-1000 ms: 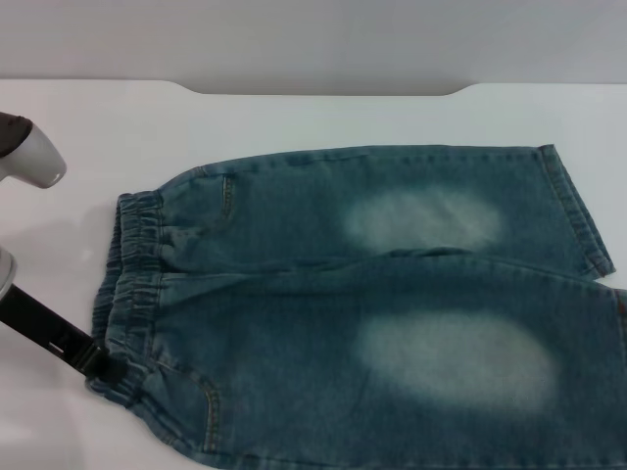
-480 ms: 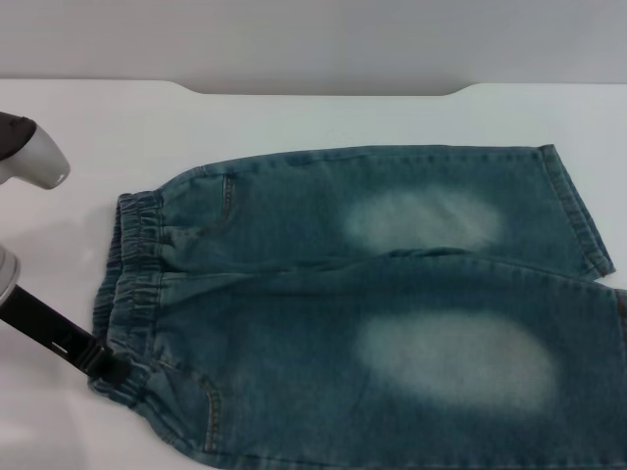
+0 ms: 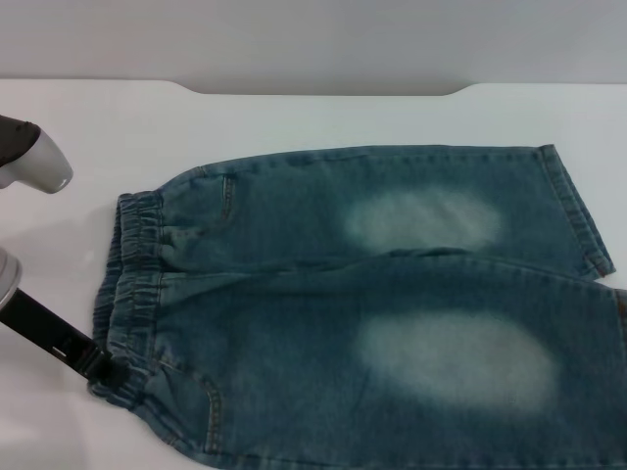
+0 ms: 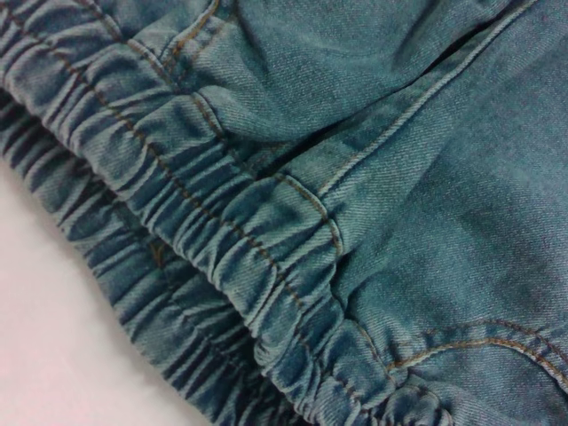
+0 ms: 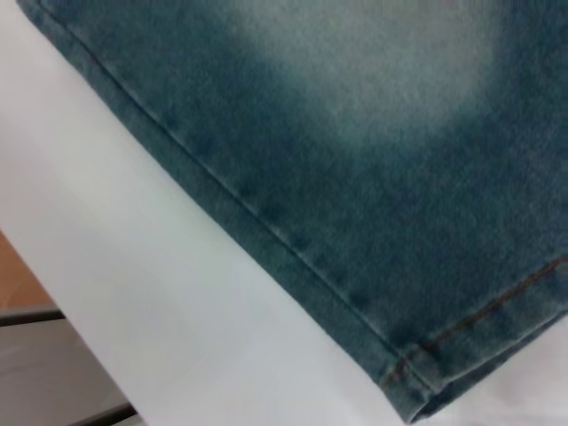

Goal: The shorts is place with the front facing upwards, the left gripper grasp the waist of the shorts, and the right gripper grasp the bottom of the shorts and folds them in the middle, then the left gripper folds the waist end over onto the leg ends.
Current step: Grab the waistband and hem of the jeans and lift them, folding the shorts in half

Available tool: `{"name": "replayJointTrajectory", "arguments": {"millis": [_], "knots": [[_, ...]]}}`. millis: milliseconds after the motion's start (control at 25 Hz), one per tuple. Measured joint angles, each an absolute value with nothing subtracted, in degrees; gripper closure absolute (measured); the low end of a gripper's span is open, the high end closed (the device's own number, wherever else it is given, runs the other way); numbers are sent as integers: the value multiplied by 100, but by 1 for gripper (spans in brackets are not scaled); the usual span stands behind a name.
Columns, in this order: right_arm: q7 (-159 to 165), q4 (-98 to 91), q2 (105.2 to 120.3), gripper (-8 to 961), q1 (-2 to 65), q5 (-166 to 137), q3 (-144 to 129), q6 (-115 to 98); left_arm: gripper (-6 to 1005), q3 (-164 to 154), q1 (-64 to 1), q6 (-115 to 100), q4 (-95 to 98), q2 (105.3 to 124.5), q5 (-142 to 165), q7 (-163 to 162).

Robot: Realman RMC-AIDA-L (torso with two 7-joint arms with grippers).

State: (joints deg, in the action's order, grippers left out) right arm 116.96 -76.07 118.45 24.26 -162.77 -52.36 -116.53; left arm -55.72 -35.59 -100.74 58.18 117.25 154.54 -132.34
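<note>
Head view: shorts flat on white table, faded patches up, waist at 9 o'clock, leg ends at 3. Left gripper touching waistband corner near 8 o'clock; open or clamped, cannot tell.

Left wrist: ruched elastic, soft, bunchy, likely best pinched through full thickness.

Right wrist: hem corner, limp denim, not slippery. No writing or labels visible.

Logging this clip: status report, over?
Left pincer at the waist edge, grip unclear. Right pincer unseen. Shorts flat, unfolded, on the table. No obstructions.
</note>
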Motion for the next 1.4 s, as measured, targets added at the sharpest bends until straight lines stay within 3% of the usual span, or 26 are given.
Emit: {"name": "replayJointTrajectory", "arguments": {"millis": [1400], "knots": [[11735,-6997,11872,437,2706,-16267,-5339,-11263,954,-5590,-3707,-10072,5739,11724,15471,-13254]]}}
